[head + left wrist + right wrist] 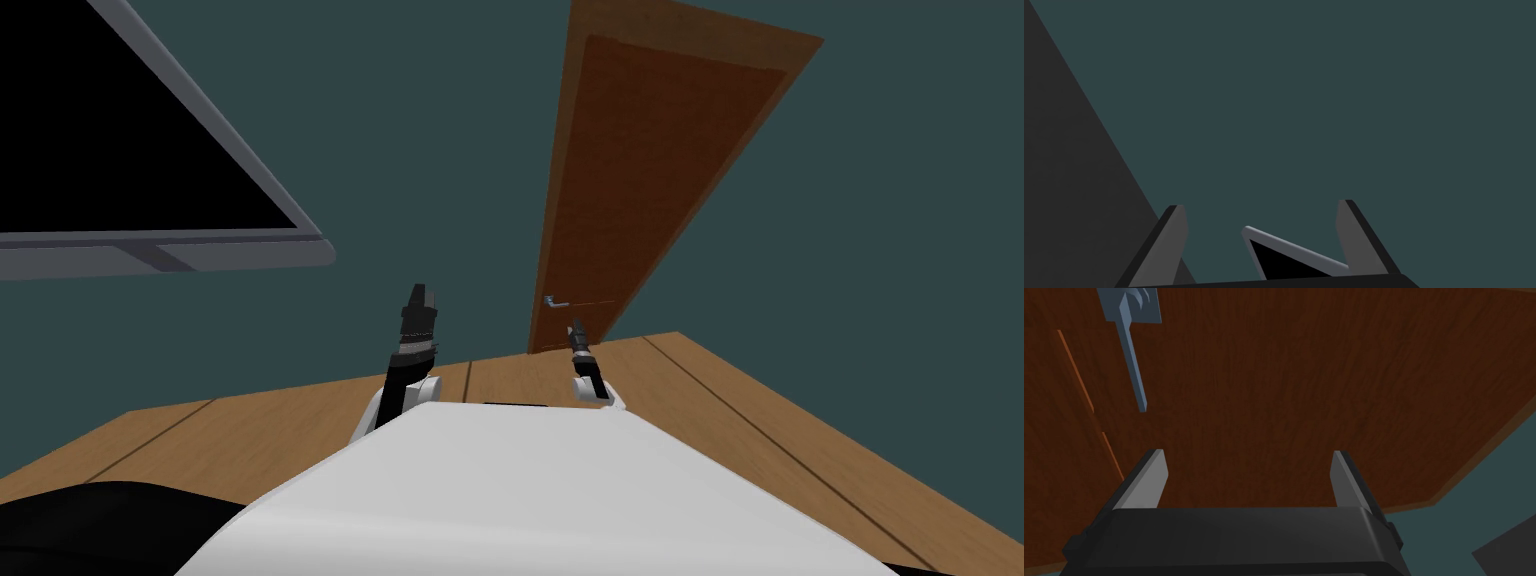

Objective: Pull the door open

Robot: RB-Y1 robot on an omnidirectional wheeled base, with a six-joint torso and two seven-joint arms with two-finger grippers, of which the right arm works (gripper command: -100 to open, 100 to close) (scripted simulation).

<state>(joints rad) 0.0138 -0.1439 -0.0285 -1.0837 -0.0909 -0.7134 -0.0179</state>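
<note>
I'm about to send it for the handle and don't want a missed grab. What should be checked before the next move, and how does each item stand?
1. Right gripper open: ok, fingers apart, nothing between them.
2. Handle between those fingers: not ok, the lever lies off to one finger's side.
3. Gripper faces the door: ok.
4. Door latched: cannot tell.
5. Left gripper out of the way: ok, open, pointing at the wall.
</note>
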